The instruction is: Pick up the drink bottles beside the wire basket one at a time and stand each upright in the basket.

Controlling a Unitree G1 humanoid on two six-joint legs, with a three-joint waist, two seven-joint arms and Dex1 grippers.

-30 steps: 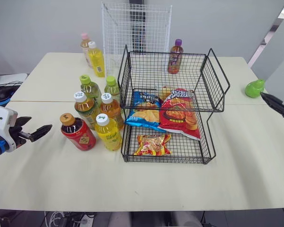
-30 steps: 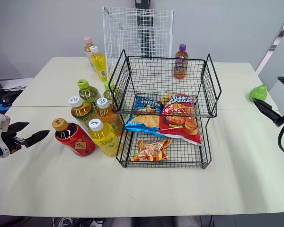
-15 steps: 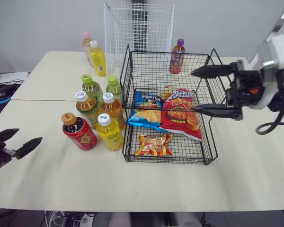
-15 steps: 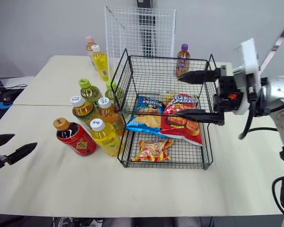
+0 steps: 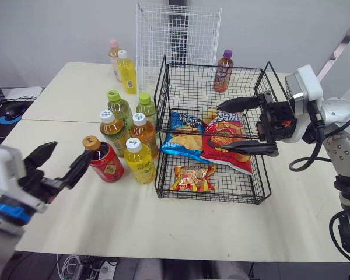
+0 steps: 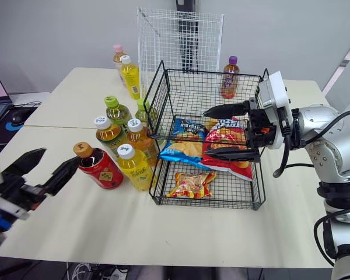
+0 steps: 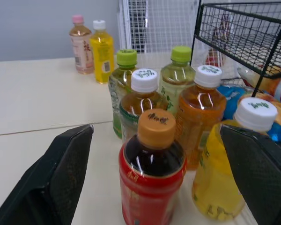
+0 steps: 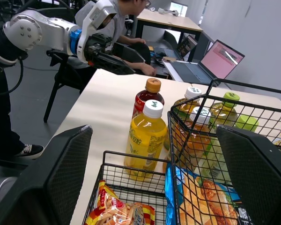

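Covering most of the view, the pale table (image 5: 192, 230) carries the two-tier wire basket (image 5: 210, 199) right of centre, with snack bags (image 5: 221, 137) lying in it and no bottle seen standing inside.

The biggest change is on the right. A second ago the right gripper (image 5: 221, 125) was barely past the table's right edge. It has since swung in and now hangs over the right half of the basket, jaws spread wide, holding nothing.

On the left, the left gripper (image 5: 72, 149) has come up from the table's left side toward the bottles. Its jaws are also spread and empty, and its fingertips sit just left of the red-labelled bottle (image 5: 105, 164) without touching it. The left wrist view has that bottle centred between the two fingers, with the yellow bottle (image 5: 142, 164) just to its right, against the basket's left wall. Four more bottles stand in a tight group just behind these two, and none of them has been disturbed.

The head camera has shifted as well, so the bottles' small drift across the picture is no real movement.

Judging by this, the task is at its start: the left arm appears to be lining up a first grasp on the red-labelled bottle. The right arm's spot over the basket could crowd the drop.
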